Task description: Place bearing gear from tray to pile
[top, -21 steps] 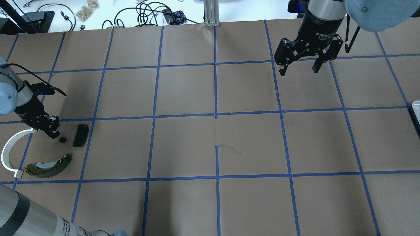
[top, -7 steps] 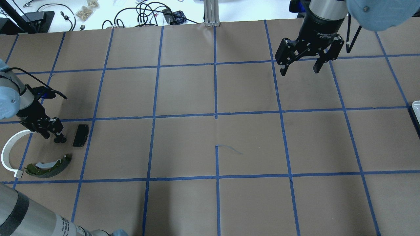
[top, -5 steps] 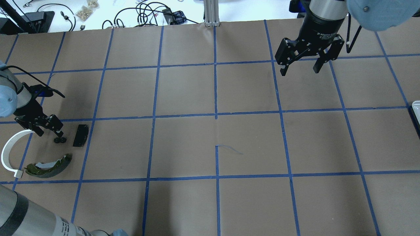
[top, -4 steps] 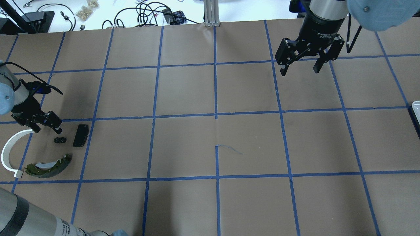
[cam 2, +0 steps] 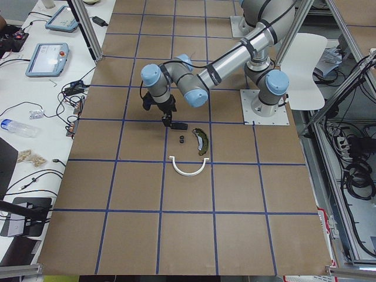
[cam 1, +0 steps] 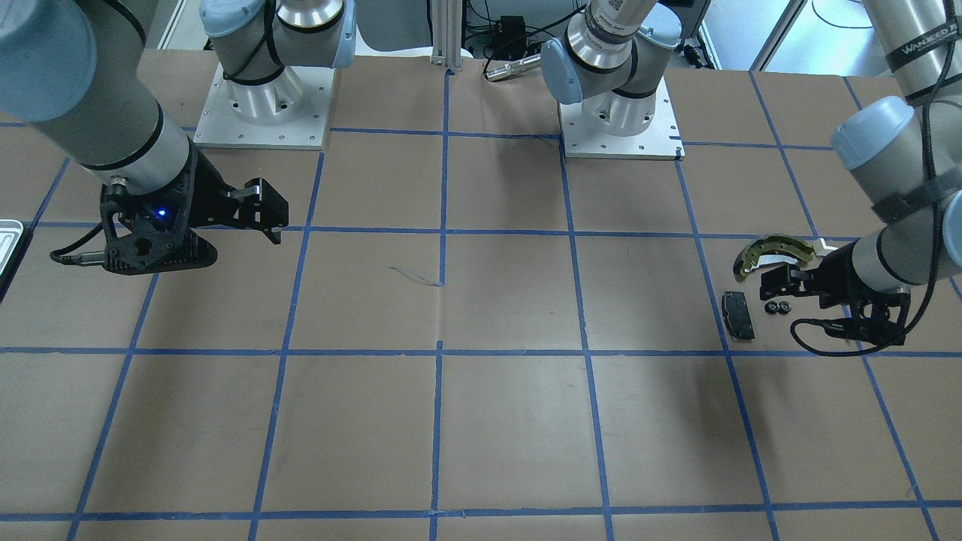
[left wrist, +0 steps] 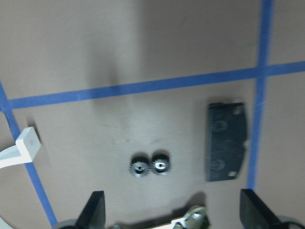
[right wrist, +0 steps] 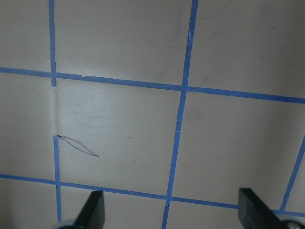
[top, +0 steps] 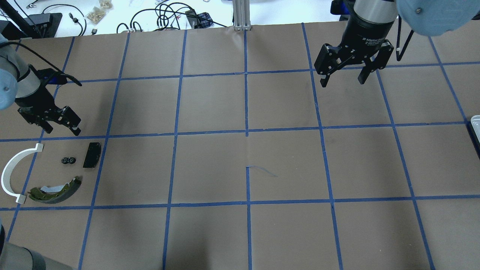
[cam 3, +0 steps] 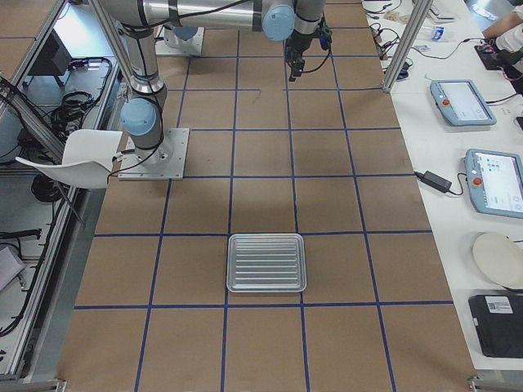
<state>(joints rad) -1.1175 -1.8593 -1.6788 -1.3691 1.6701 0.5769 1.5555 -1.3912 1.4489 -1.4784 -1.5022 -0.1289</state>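
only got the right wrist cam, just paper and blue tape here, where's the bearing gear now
Observer: The bearing gear lies on the table between the white arc and the black brake pad, touching neither.
Operator: left gripper holding it
Observer: No, the left gripper is open and apart from the gear.
Operator: anything in the tray
Observer: The tray shows nothing in it from the right-end camera.

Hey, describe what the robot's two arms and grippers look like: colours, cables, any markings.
The left arm and right arm are silver-grey tubes with pale blue joint caps. The left gripper and right gripper are black, two-fingered. A black cable runs by the right wrist, whose black collar carries white lettering, too small to read.
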